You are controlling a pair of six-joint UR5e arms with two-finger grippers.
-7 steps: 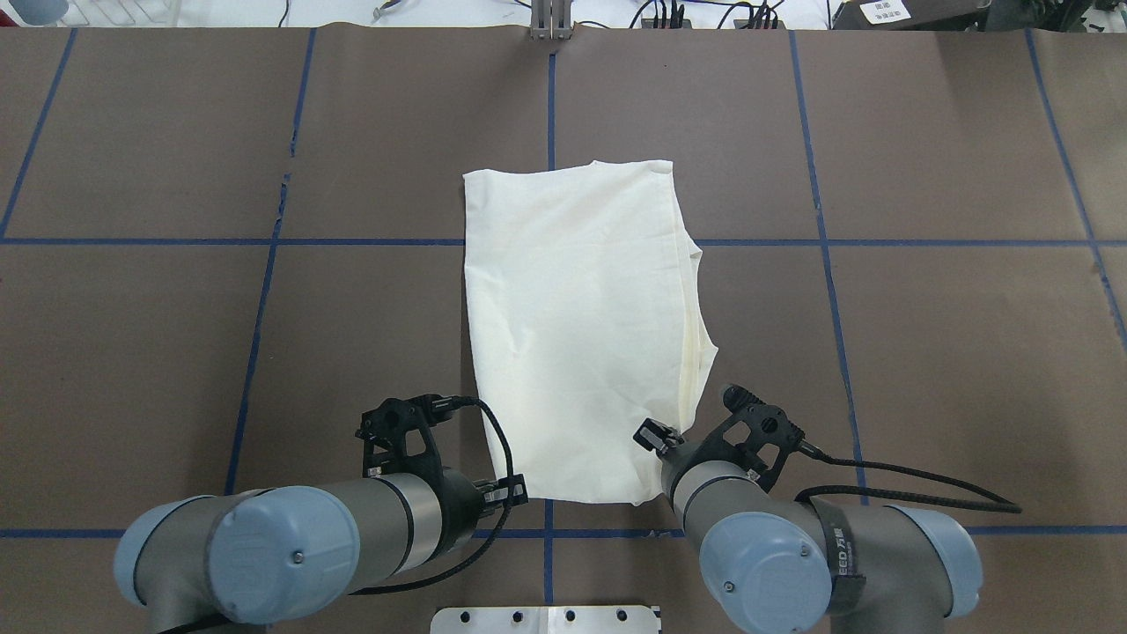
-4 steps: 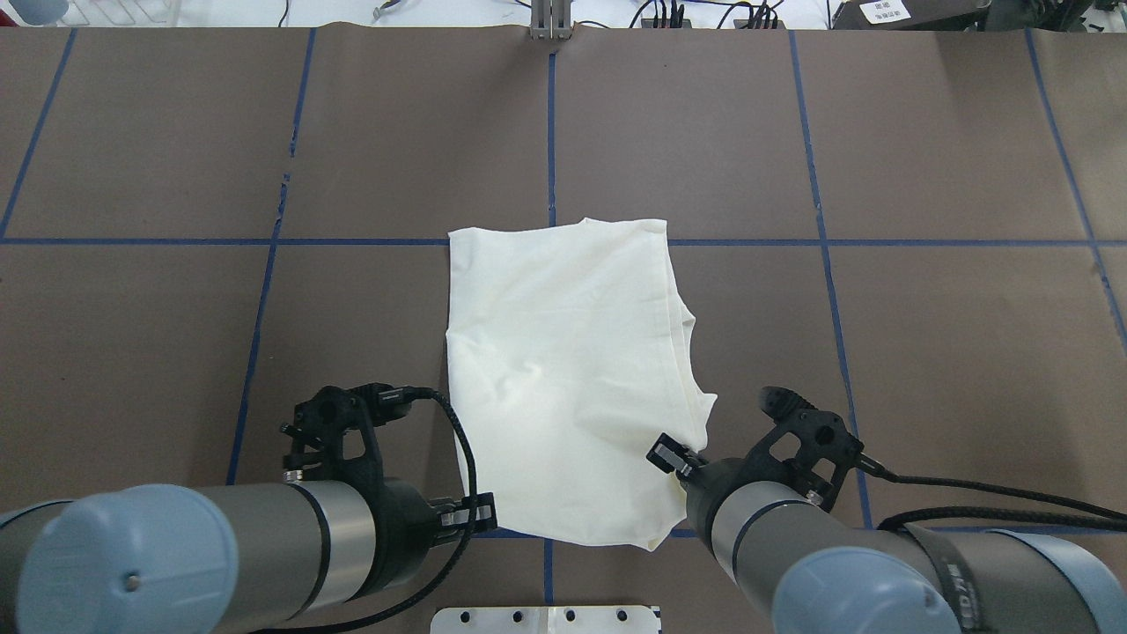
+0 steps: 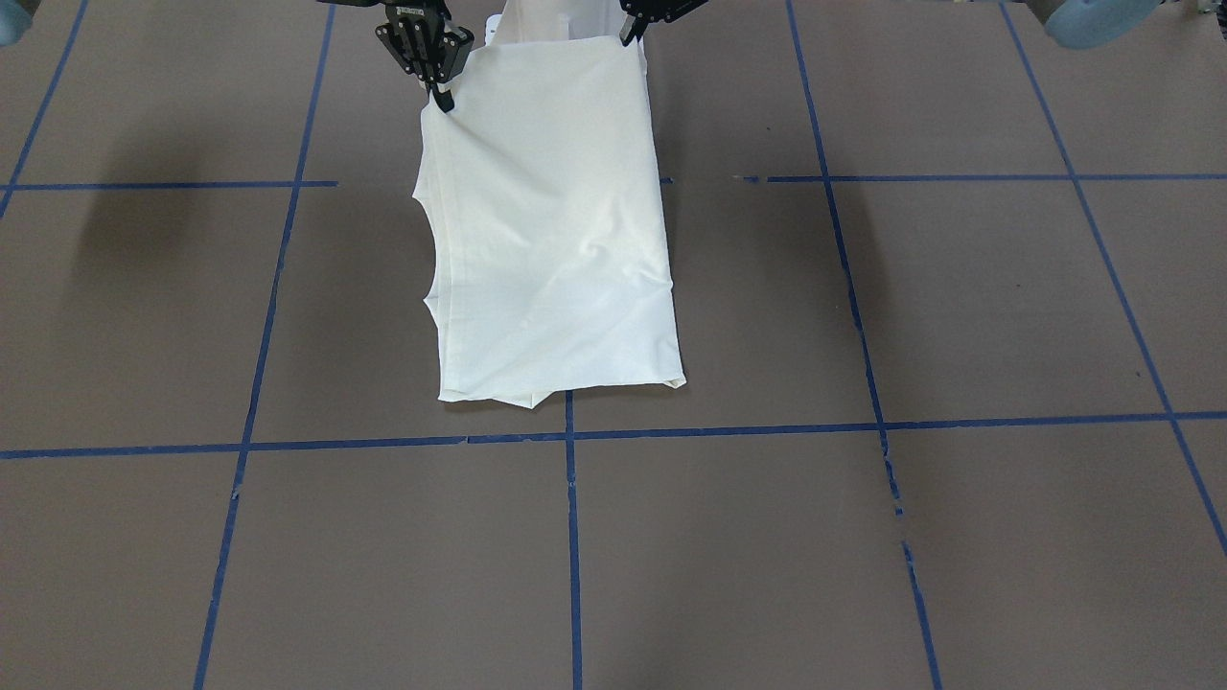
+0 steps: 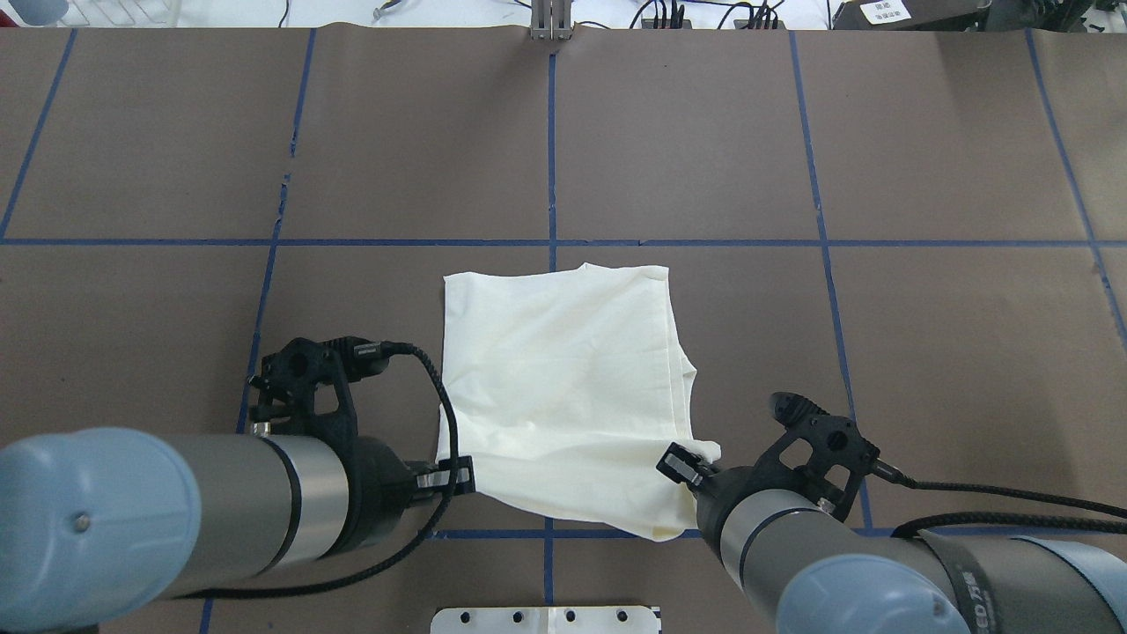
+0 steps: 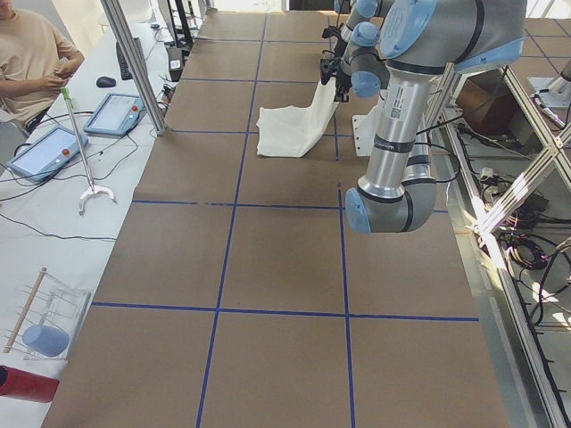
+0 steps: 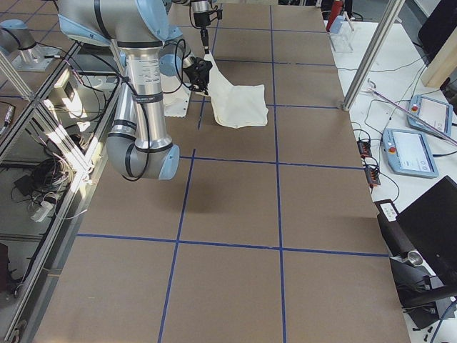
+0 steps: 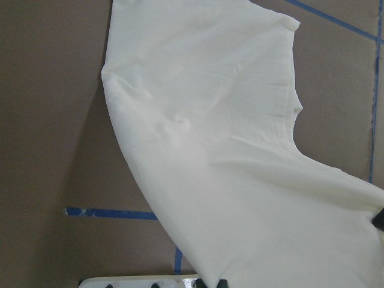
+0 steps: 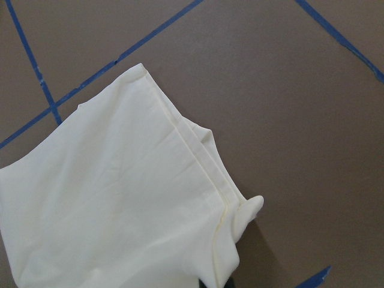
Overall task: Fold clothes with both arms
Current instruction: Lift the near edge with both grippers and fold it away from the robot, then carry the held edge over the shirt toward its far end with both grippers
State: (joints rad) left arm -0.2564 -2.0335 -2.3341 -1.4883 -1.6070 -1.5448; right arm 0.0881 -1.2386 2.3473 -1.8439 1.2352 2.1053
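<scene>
The silver-grey tubular left arm, with its light-blue joint cap and looping black cable, comes in low from the overhead view's left. Its black two-finger left gripper is pressed together on the near left corner of the cream-white cloth shirt. The shirt lies plain side up in the middle of the brown paper-covered table, straddling the central one of the blue tape lines that mark the table into a grid. The shirt's far hem rests flat on the table, just short of the cross line. Its near edge is lifted, and in both side views the cloth slopes up from the tabletop to the two grippers. Between them this raised edge sags toward the robot, hanging over the near cross line and in front of the white metal base plate with its row of dark holes. Shallow creases run across the middle of the cloth, and along its right edge several folded layers show as stepped, slightly offset borders. At the near right corner the black right gripper pinches a bunched bit of the cloth. The front-facing view shows its fingers clamped on that corner, and its wrist view shows the fabric gathered at the bottom of the frame. Behind it the silver-grey right arm enters from the lower right, a black cable trailing off to the side.
</scene>
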